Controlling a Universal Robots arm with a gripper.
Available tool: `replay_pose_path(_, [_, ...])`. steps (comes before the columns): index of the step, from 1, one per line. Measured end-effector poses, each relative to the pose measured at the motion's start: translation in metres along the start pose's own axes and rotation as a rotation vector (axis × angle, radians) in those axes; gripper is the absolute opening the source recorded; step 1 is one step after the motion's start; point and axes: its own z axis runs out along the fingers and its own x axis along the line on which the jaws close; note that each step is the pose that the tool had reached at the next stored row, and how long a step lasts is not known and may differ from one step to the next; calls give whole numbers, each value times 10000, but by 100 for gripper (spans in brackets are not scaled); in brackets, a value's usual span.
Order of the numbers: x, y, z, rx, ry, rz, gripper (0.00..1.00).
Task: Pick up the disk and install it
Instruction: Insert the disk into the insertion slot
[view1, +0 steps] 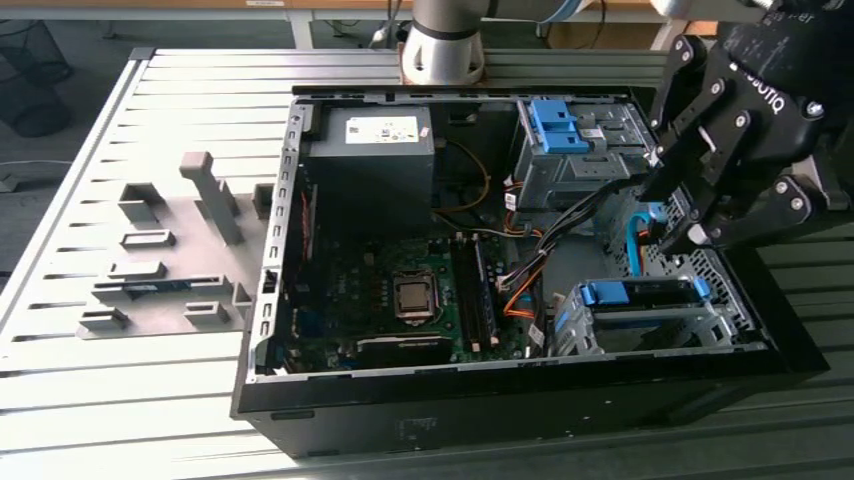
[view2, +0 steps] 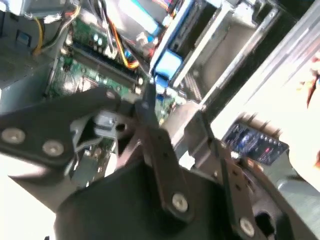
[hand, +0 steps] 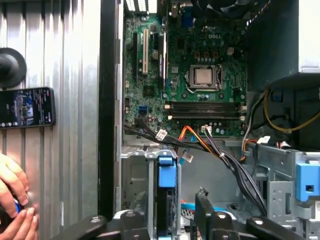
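The disk (view1: 641, 293), edged by its blue plastic frame, sits in the metal drive cage (view1: 607, 330) at the near right corner of the open computer case (view1: 534, 400). In the first wrist view the disk (hand: 167, 175) stands edge-on in that cage. My black gripper (view1: 663, 215) hangs just above and behind the cage, open. In the first wrist view its fingers straddle the disk's slot, the gripper (hand: 174, 212) touching nothing that I can see. The second wrist view shows the gripper (view2: 172, 107) close to the blue frame (view2: 167, 65).
A second cage with a blue clip (view1: 554, 125) stands at the case's back right. Bundled cables (hand: 220, 155) run between the cages, beside the green motherboard (view1: 400, 290). A phone (hand: 27, 107) and a person's hand (hand: 12, 200) rest on the slatted table. Grey fixtures (view1: 160, 260) stand at the exterior view's left.
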Motion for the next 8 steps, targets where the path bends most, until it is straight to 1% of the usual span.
replay_pose_path(6, [2, -2, 108, 0, 2, 0, 49])
replay_pose_path(8, [2, -3, 144, 0, 3, 0, 36])
